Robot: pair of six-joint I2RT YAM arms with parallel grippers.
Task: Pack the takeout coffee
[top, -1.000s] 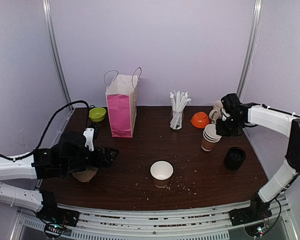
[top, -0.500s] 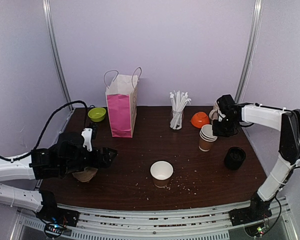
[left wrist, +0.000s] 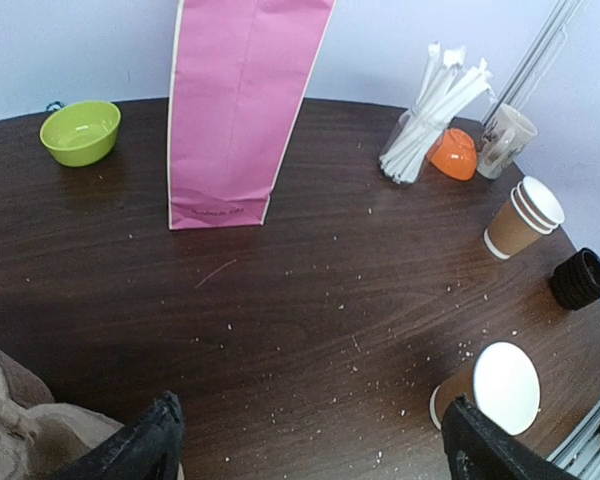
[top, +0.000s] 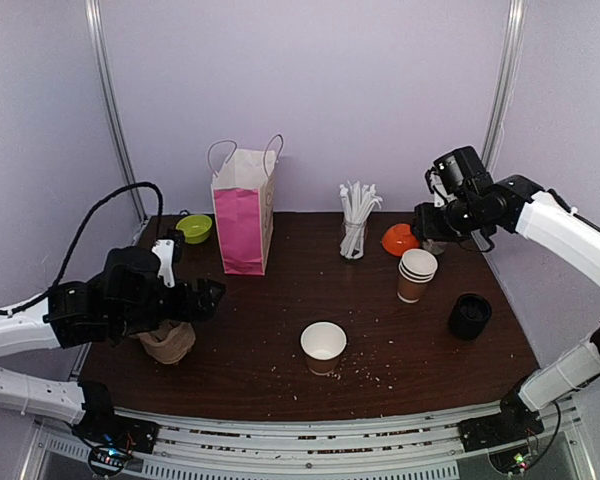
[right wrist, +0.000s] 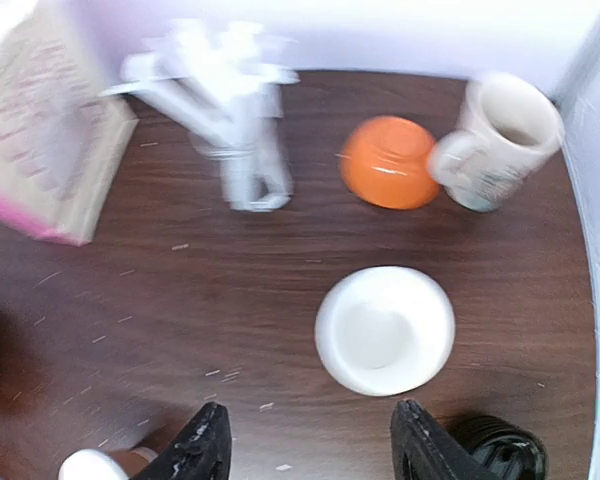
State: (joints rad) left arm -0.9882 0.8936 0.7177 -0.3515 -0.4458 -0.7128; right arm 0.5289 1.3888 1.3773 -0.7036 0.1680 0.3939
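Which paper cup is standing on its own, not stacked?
The cup at the front middle of the table. The other cups are nested in a stack farther right, beside the black lids.

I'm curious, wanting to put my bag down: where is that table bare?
Bare wood lies between the pink bag and the straw jar, and left of the lone cup. The right side crowds: orange bowl, stacked cups, black lids.

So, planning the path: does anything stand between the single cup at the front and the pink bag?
Nothing visible does: only crumbs lie between the single cup and the pink bag.
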